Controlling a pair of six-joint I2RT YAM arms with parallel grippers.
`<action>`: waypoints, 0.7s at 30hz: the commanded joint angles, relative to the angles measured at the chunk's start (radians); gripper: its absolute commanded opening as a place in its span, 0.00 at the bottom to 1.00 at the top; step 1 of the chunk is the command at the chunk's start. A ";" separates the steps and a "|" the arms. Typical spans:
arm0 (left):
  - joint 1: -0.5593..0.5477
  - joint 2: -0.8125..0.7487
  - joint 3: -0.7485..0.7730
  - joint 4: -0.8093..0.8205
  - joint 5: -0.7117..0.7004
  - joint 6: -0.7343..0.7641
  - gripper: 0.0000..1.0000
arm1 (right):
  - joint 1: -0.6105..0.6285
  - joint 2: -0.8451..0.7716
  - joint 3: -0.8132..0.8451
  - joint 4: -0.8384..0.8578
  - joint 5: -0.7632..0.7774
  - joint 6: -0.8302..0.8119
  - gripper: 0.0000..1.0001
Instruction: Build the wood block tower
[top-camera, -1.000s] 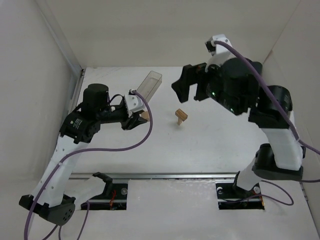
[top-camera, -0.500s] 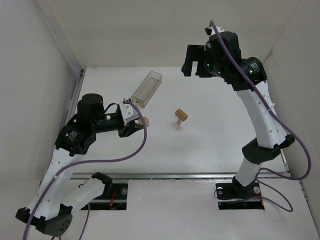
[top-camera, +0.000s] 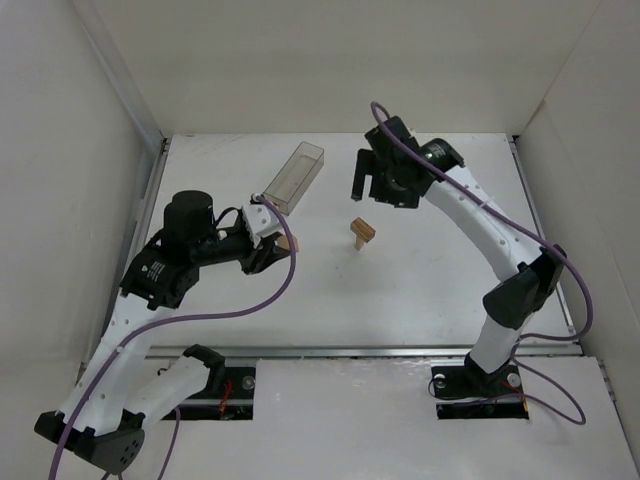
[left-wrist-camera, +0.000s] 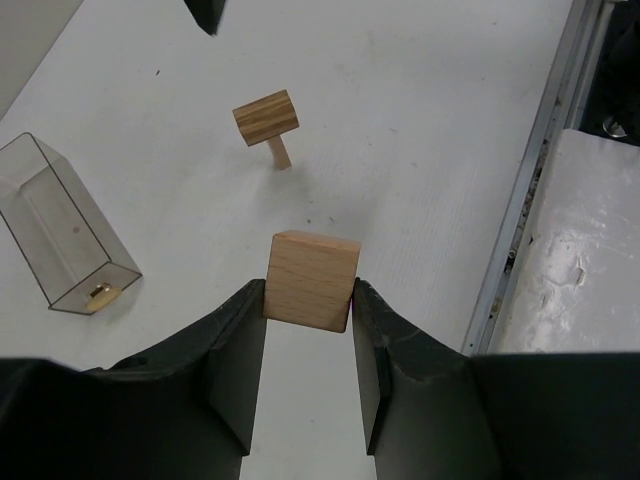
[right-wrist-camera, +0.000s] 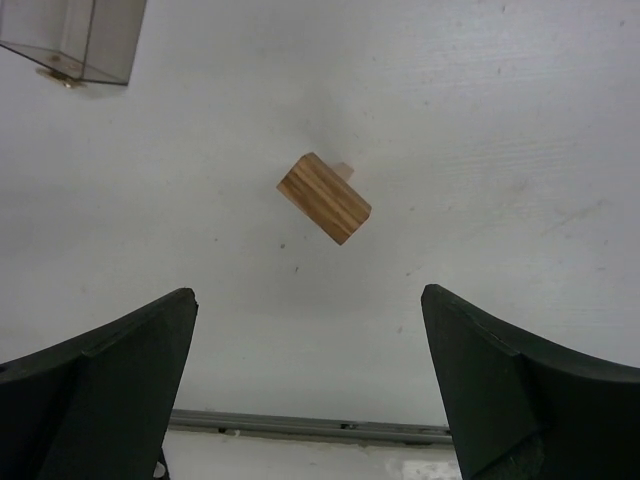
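- The left jaws are partly closed, gripping a light wooden block (left-wrist-camera: 311, 280) by two opposite faces over the left half of the surface (top-camera: 430, 290), apart from the tower.
- The wood block tower (top-camera: 362, 233) is standing near the middle of the surface: a thin upright piece carrying a darker block laid crosswise on top.
- The right jaws are gaping wide and holding nothing, hanging above the surface just beyond the tower.
- A clear plastic box (top-camera: 295, 177) is lying toward the far edge, left of centre.
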 joint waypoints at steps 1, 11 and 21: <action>0.005 -0.012 0.001 0.048 -0.027 0.003 0.10 | 0.063 -0.014 -0.064 0.073 0.051 0.135 1.00; 0.005 -0.023 -0.081 0.103 -0.027 0.023 0.10 | 0.117 -0.235 -0.414 0.270 0.161 0.431 1.00; 0.005 -0.054 -0.150 0.160 -0.057 -0.035 0.10 | 0.433 -0.402 -0.865 0.647 0.521 0.530 0.94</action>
